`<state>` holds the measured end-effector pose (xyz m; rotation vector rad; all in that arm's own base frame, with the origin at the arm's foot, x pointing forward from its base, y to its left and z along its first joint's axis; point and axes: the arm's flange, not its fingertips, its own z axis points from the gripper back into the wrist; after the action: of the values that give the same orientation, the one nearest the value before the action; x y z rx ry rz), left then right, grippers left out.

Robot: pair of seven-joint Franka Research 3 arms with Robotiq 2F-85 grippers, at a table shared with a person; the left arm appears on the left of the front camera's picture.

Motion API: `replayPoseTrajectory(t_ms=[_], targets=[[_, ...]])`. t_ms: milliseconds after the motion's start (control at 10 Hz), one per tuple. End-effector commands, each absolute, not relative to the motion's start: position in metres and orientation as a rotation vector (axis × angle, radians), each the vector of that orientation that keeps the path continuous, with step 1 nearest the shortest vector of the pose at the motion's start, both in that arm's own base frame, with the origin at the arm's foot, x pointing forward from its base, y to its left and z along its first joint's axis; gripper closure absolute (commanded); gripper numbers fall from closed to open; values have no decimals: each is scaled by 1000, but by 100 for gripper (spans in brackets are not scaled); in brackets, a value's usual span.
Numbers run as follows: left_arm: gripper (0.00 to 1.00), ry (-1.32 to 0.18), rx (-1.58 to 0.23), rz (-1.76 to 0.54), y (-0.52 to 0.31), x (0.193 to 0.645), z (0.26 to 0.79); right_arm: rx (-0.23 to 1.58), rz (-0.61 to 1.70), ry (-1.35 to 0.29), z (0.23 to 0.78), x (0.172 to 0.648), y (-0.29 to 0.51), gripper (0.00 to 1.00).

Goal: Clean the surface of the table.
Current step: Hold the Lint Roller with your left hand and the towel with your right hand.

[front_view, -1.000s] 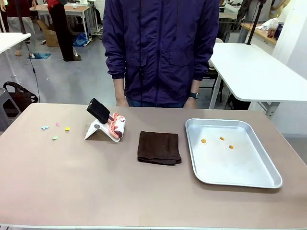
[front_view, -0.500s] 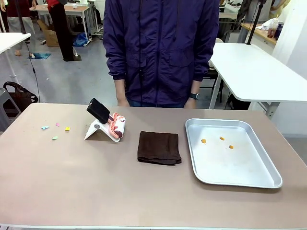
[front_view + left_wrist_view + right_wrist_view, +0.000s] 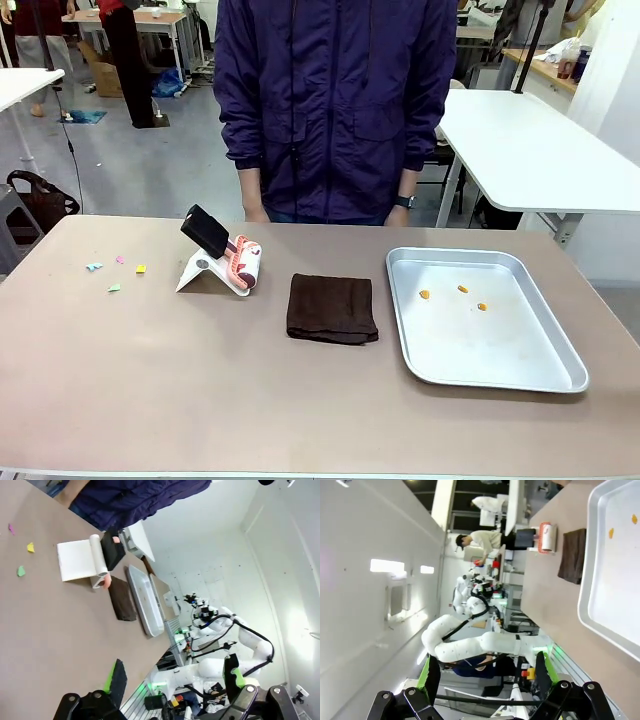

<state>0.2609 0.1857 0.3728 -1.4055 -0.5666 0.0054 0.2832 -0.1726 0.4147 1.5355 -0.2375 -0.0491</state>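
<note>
The brownish-beige table (image 3: 200, 380) carries several small coloured paper scraps (image 3: 115, 272) near its left end. A lint roller (image 3: 240, 262) with a black handle leans on a white stand, and a folded dark brown cloth (image 3: 332, 308) lies at the middle. In the left wrist view my left gripper (image 3: 175, 677) is open and hangs above the table (image 3: 60, 630), well back from the scraps (image 3: 22, 550), roller (image 3: 97, 560) and cloth (image 3: 122, 599). My right gripper (image 3: 487, 674) is also open and holds nothing, off the table's (image 3: 545, 595) end by the tray (image 3: 615, 575).
A shiny silver tray (image 3: 480, 350) with three orange bits (image 3: 462, 290) sits at the right of the table. A person in a dark purple jacket (image 3: 335, 110) stands at the far edge, hands down behind it. White-topped tables stand beyond.
</note>
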Motion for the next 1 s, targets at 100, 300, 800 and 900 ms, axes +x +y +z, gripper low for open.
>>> replayPoseTrajectory(t_ms=[100,300,800,900], targets=[[0,-518,-1237,-56,137,289,421,1290,32,-204,451,305,-88,0],[0,-382,-1136,-140,96,330,453,1133,93,-169,475,332,-14,0],[0,-219,-855,-107,30,403,479,727,64,-153,484,391,151,0],[0,-186,-801,-74,18,419,478,690,44,-139,475,404,180,0]])
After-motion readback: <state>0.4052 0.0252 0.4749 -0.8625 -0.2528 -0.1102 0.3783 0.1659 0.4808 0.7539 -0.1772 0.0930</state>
